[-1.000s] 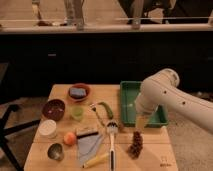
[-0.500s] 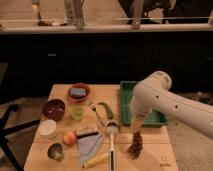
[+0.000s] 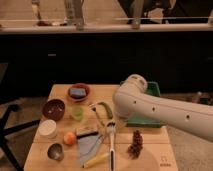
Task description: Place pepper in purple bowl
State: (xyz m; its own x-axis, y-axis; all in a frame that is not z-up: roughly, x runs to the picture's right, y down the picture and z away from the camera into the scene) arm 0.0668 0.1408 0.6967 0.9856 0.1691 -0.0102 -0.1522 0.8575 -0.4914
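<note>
Presently, the small curved green pepper [image 3: 106, 109] lies flat on the light wooden table [image 3: 107, 92], near its centre. It is just right of the small light-green cup [image 3: 76, 113] and close beside the white robot arm [image 3: 150, 107].

The round, shallow dark purple bowl [image 3: 54, 107] stands at the table's left side, apart from the pepper, with the light-green cup between them. Nothing can be seen inside the bowl.

The arm reaches in from the right and bends above the green rectangular tray [image 3: 153, 89]. The gripper sits at the arm's low end, between the pepper and the tray, screened by the arm's own bulk. Its jaws stand wide, and nothing is seen in them.

A red-orange bowl [image 3: 79, 91] holding a blue sponge stands behind the cup. A brown pinecone [image 3: 135, 144] lies near the front edge.
</note>
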